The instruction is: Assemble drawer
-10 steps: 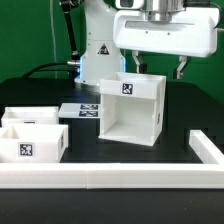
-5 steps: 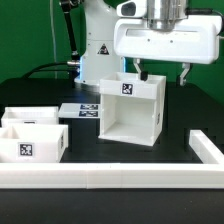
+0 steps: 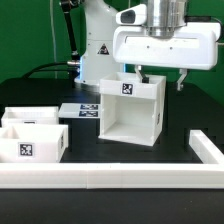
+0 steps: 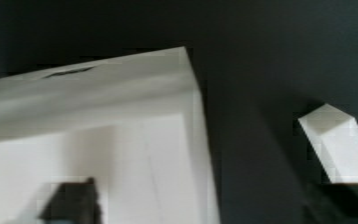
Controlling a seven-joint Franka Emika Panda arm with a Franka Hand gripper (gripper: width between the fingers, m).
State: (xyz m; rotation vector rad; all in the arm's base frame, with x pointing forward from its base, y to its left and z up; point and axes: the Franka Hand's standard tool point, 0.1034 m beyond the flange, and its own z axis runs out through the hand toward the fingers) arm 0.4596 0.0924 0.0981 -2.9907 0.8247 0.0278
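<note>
The drawer [image 3: 32, 146], a low white open-top tray with a black-and-white marker on its side, sits at the exterior view's left; its knob is not visible. The taller white cube housing [image 3: 132, 112] stands in the middle, open side to the front, with a marker on its top front. My gripper [image 3: 160, 80] is open and empty just above the housing, one finger inside it and one outside its right wall. In the wrist view the housing's white wall [image 4: 123, 130] lies between the two dark fingertips [image 4: 69, 203] of my gripper [image 4: 208, 205].
A second low white part [image 3: 30, 117] lies behind the drawer. The marker board [image 3: 80, 108] lies flat to the left of the housing. A white rail [image 3: 110, 178] runs along the front and turns up the exterior view's right [image 3: 206, 150]. The robot base [image 3: 100, 45] stands behind.
My gripper has come down a little toward the housing's top. The housing and drawer have not moved.
</note>
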